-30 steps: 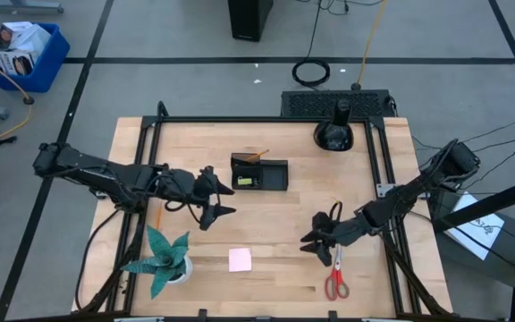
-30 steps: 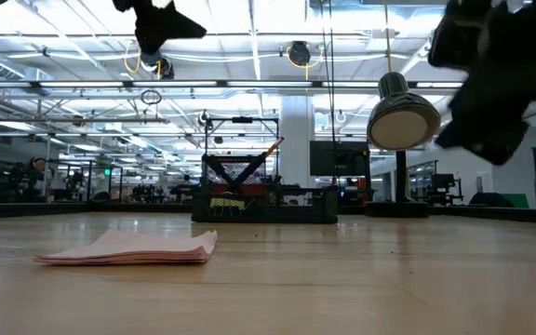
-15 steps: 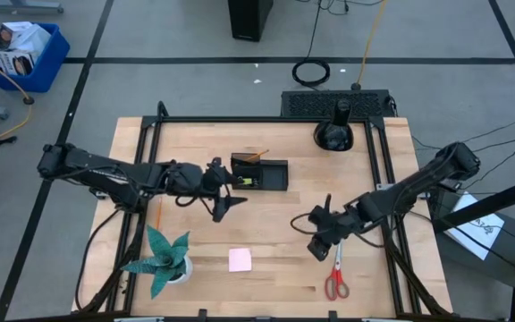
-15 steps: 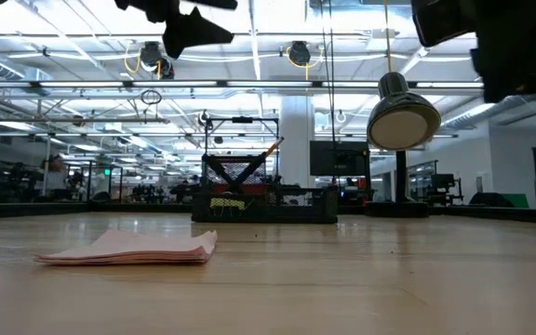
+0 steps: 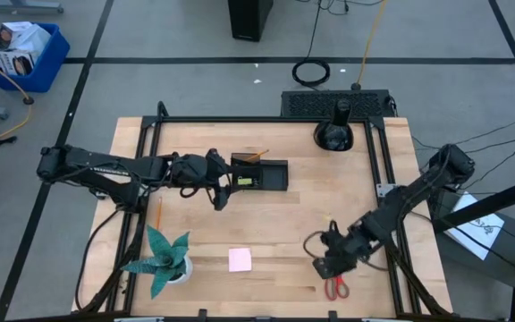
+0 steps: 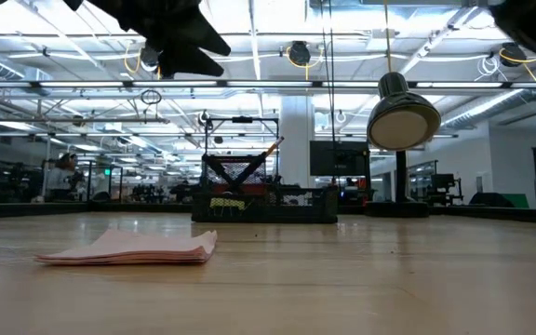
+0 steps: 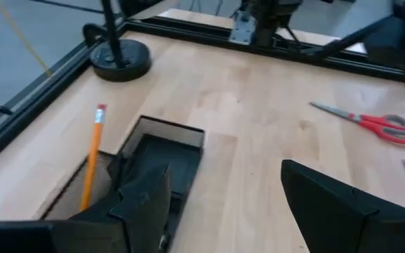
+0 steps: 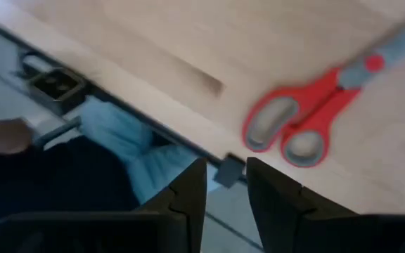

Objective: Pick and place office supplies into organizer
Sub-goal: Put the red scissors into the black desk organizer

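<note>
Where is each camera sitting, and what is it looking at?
High view: above the table, looking straight down; shows both arms, the left claw by the organizer, the right claw over the scissors.
Low view: at tabletop height, looking level across the table; dark arm parts at the top.
Left wrist view: on the left arm, looking past its open fingers at the organizer.
Right wrist view: on the right arm, looking past its fingers at the scissors.
Shared: high, left wrist and right wrist views all show the scissors.

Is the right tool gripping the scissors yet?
No: in the right wrist view the scissors lie flat on the table, beyond the right tool, whose fingers hold nothing.
</note>
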You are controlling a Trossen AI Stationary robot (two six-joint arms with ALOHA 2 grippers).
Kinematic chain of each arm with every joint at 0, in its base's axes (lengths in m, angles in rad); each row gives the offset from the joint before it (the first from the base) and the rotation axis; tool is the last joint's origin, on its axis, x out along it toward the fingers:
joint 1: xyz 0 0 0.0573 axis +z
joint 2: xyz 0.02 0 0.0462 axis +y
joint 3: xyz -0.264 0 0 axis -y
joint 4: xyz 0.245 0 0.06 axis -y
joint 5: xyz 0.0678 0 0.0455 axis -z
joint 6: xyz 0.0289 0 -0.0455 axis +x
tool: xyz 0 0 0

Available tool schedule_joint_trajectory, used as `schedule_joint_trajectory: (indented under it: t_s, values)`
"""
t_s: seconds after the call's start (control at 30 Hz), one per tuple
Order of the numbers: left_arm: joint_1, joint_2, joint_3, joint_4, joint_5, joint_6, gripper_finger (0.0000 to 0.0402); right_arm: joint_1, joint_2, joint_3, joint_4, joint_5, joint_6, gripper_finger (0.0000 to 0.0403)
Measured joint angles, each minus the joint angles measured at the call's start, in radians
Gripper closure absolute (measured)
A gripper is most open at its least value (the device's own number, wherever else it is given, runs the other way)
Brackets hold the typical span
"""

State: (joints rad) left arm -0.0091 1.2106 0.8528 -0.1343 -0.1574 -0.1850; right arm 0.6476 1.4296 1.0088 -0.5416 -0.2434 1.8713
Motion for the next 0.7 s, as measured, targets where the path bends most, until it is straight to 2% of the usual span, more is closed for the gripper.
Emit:
schedule_joint_trajectory:
  t_s: [0.17, 0.33, 0.53, 0.7]
  values:
    - [0.026, 0.0, 0.0, 0.004, -0.001, 0.001, 0.0131, 0.067, 0.083, 0.0, 0.089, 0.011, 0.121, 0.031]
    - [0.053, 0.0, 0.0, 0.009, -0.002, 0.001, 0.0131, 0.072, 0.185, 0.0, 0.257, -0.009, 0.106, 0.031]
    - [0.062, 0.0, 0.0, -0.002, -0.002, 0.002, 0.0131, 0.101, 0.256, 0.0, 0.262, -0.096, 0.143, 0.0314]
    - [0.062, 0.0, 0.0, -0.001, -0.002, 0.003, 0.0131, 0.105, 0.293, -0.002, 0.239, -0.067, 0.12, 0.0314]
